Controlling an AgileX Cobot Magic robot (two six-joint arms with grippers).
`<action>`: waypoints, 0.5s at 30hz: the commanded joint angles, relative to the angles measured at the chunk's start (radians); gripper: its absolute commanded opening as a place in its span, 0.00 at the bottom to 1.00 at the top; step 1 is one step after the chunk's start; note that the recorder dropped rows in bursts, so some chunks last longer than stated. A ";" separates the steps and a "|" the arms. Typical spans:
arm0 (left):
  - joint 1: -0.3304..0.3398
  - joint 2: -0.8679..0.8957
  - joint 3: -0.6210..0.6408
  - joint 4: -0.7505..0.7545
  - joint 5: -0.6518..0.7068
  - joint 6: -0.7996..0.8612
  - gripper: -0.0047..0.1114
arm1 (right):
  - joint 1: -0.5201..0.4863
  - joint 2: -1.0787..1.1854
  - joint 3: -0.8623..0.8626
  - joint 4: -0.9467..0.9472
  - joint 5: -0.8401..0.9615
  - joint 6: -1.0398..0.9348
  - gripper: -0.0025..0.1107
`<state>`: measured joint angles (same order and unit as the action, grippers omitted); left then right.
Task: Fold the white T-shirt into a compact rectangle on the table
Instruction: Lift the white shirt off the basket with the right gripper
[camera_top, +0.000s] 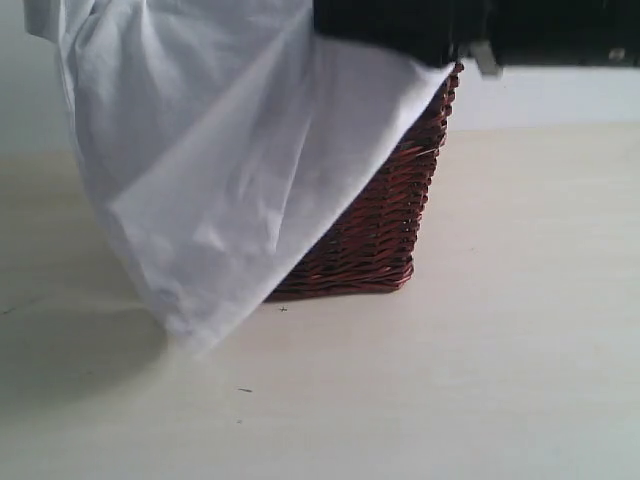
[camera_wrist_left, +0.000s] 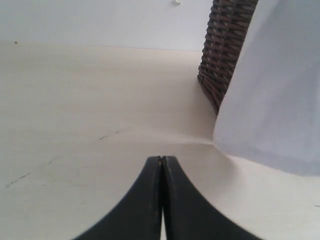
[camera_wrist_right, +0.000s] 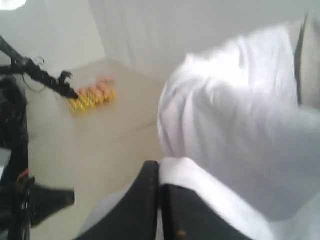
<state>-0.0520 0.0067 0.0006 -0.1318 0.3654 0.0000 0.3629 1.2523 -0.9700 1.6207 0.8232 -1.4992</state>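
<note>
The white T-shirt (camera_top: 220, 170) hangs lifted in the exterior view. It drapes down over the front of a brown wicker basket (camera_top: 385, 230), and its lowest corner hangs above the table (camera_top: 500, 350). My right gripper (camera_wrist_right: 159, 172) is shut on a fold of the white T-shirt (camera_wrist_right: 240, 115), which billows beyond the fingers. A dark arm part (camera_top: 400, 25) at the top edge sits over the cloth. My left gripper (camera_wrist_left: 162, 159) is shut on nothing, low over the bare table (camera_wrist_left: 90, 100), apart from the hanging shirt (camera_wrist_left: 280, 100). The lettering and neck tag are hidden.
The wicker basket (camera_wrist_left: 222, 50) stands on the table behind the shirt. In the right wrist view a black stand (camera_wrist_right: 20, 150) and a yellow and orange object (camera_wrist_right: 92, 95) lie off to the side on the beige surface.
</note>
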 joint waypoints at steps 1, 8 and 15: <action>-0.008 -0.007 -0.001 -0.004 -0.005 0.005 0.04 | -0.039 -0.011 -0.118 0.124 0.011 -0.075 0.02; -0.008 -0.007 -0.001 -0.004 -0.005 0.005 0.04 | -0.043 -0.011 -0.285 0.124 0.010 -0.077 0.02; -0.008 -0.007 -0.001 -0.004 -0.005 0.005 0.04 | -0.043 -0.011 -0.469 0.124 -0.218 -0.171 0.02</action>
<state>-0.0520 0.0067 0.0006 -0.1318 0.3654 0.0000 0.3243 1.2499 -1.3613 1.7179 0.7100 -1.6077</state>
